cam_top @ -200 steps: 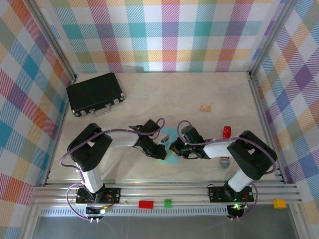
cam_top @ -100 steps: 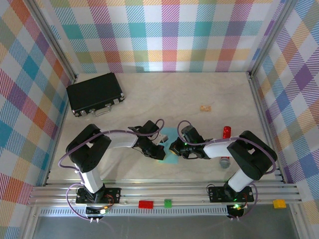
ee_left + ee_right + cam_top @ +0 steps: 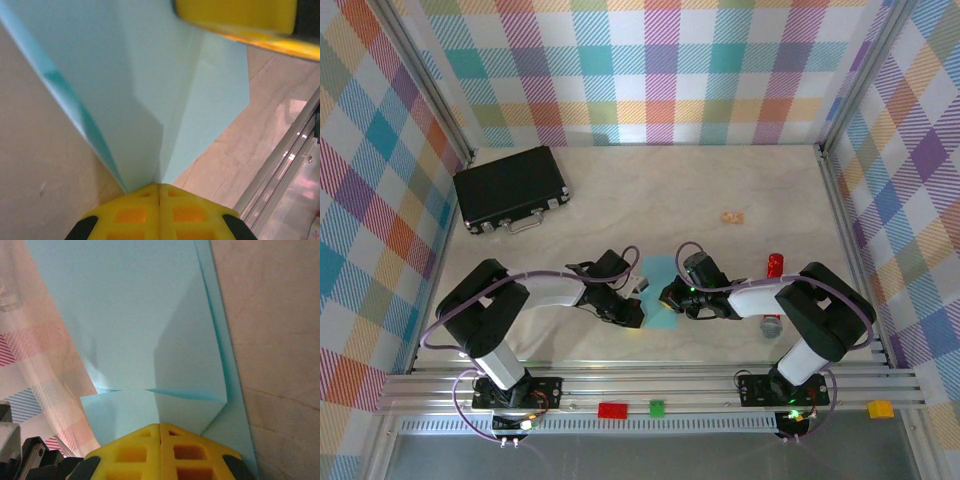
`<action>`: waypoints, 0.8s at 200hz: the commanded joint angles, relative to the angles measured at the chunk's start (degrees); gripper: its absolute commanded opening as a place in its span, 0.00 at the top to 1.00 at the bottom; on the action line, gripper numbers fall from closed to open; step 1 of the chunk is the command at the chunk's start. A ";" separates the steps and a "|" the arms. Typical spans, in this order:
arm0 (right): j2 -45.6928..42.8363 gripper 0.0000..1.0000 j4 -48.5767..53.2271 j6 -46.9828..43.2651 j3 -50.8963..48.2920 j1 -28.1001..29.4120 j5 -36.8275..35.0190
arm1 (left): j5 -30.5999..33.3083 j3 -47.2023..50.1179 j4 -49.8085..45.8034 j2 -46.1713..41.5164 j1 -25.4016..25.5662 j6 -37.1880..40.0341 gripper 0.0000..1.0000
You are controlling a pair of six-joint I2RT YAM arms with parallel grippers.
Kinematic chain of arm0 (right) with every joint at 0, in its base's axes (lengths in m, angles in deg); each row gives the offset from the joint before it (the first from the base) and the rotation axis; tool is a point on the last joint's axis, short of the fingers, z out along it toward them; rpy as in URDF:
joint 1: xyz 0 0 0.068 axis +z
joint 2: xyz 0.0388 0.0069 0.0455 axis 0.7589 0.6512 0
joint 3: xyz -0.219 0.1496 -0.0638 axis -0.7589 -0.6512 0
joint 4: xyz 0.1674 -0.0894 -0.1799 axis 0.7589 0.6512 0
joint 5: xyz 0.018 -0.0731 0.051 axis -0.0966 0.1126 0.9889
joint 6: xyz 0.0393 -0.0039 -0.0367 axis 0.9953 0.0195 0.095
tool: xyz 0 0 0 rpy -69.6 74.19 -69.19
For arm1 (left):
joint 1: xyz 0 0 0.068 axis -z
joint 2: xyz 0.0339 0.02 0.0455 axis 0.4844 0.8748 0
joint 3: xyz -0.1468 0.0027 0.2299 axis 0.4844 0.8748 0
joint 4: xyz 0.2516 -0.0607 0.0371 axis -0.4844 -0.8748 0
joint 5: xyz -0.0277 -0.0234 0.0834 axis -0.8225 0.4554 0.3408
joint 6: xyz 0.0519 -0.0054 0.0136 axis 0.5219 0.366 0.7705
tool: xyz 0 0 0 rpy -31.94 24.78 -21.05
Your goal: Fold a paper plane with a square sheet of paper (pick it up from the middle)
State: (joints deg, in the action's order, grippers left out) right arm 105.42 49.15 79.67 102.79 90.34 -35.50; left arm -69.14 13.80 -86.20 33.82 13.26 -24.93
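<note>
Left wrist: left fingers (image 3: 130, 215) pressed together, pinching the turquoise sheet of paper (image 3: 150, 75) at a crease; sheet partly folded, layered flaps. Right fingers (image 3: 135, 455) likewise clamped on its folded edge. Sheet between both arms, near side of the worktop (image 3: 720, 180).

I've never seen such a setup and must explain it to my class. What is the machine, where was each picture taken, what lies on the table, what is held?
Two robot arms, left and right, are bolted at the near edge of a table. The wide picture looks down from above and behind them; each close-up comes from a camera on one wrist. The left tool and right tool, yellow-fingered, are both shut on one partly folded turquoise paper sheet. Also on the table: a black case, a tan scrap, a red can-like item, a clear container.
</note>
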 commanded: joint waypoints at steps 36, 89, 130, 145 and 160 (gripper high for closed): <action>2.65 1.00 6.64 -0.22 -1.77 0.25 -1.84 | -3.02 2.79 1.33 -8.96 0.10 -6.66 0.93; 2.60 1.00 6.45 -0.13 -1.53 0.25 -1.78 | -4.07 -4.47 3.11 -3.08 -0.25 -5.82 0.93; 2.49 1.00 6.41 -0.40 -1.40 0.24 -1.37 | -1.09 -5.99 5.77 3.87 -0.50 -4.34 0.94; 2.60 1.00 5.83 -0.58 -1.28 0.25 -0.89 | -1.14 -5.15 5.74 5.75 -0.53 -3.78 0.94; 2.63 0.98 5.79 -1.20 -0.67 0.20 -0.36 | -0.65 -2.53 6.46 6.40 -0.49 -3.96 0.95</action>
State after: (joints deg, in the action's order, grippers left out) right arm 105.46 49.04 79.60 102.81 90.34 -35.20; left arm -70.65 8.66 -80.73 39.05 13.20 -30.20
